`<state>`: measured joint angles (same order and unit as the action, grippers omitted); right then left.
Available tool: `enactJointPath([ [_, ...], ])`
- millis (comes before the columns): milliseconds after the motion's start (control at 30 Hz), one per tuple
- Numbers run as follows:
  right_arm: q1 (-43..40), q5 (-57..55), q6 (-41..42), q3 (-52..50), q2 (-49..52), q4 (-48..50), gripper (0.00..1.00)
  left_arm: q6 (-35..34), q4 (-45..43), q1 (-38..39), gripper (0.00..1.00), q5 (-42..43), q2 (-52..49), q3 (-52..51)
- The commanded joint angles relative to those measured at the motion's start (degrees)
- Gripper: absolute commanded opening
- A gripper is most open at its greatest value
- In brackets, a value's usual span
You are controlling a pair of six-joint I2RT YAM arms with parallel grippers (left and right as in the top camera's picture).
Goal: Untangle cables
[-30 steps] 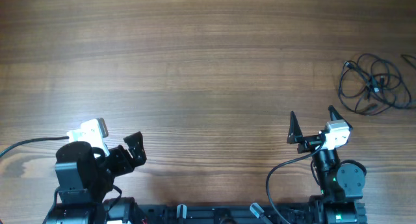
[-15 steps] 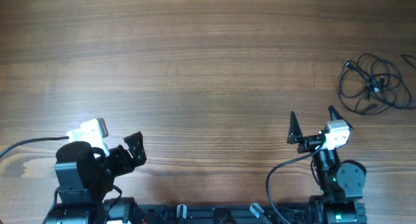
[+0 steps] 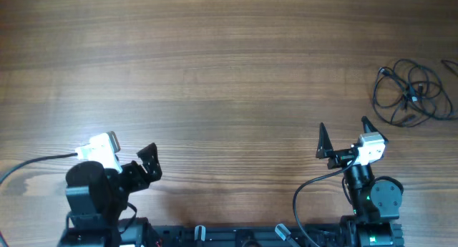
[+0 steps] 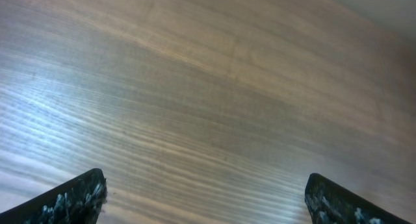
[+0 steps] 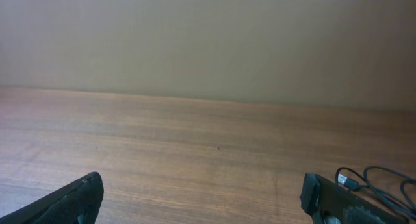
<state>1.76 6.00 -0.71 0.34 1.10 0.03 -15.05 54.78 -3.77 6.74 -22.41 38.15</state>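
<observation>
The cables (image 3: 413, 93) lie as a loose tangle of thin dark loops with small plug ends at the far right of the wooden table (image 3: 229, 75). In the right wrist view a plug and part of a loop of the cables (image 5: 380, 184) show just past the right finger. My right gripper (image 3: 343, 129) stands open near the front edge, well short and left of the tangle, with nothing between its fingers (image 5: 203, 188). Near the front left my left gripper (image 3: 149, 163) is open over bare wood (image 4: 205, 191), far from the cables.
Thick black arm cables trail at the front left (image 3: 28, 163) and beside the right arm base (image 3: 306, 193). The table's far edge meets a plain wall (image 5: 208, 42) in the right wrist view.
The left arm has shifted slightly, its wrist camera a little lower and to the right. The right arm and the cables have not moved.
</observation>
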Motion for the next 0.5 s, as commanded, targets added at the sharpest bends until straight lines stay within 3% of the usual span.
enactJointPath([
  [0, -0.35, 1.07, 0.85, -0.04, -0.83, 0.33, 1.0, 1.09, -4.46, 0.17, 1.0, 0.52, 5.84, -7.23],
  [467, -0.35, 1.07, 0.85, -0.04, -0.83, 0.33, 1.0, 0.55, -24.63, 0.17, 1.0, 2.82, 22.25, -25.68],
])
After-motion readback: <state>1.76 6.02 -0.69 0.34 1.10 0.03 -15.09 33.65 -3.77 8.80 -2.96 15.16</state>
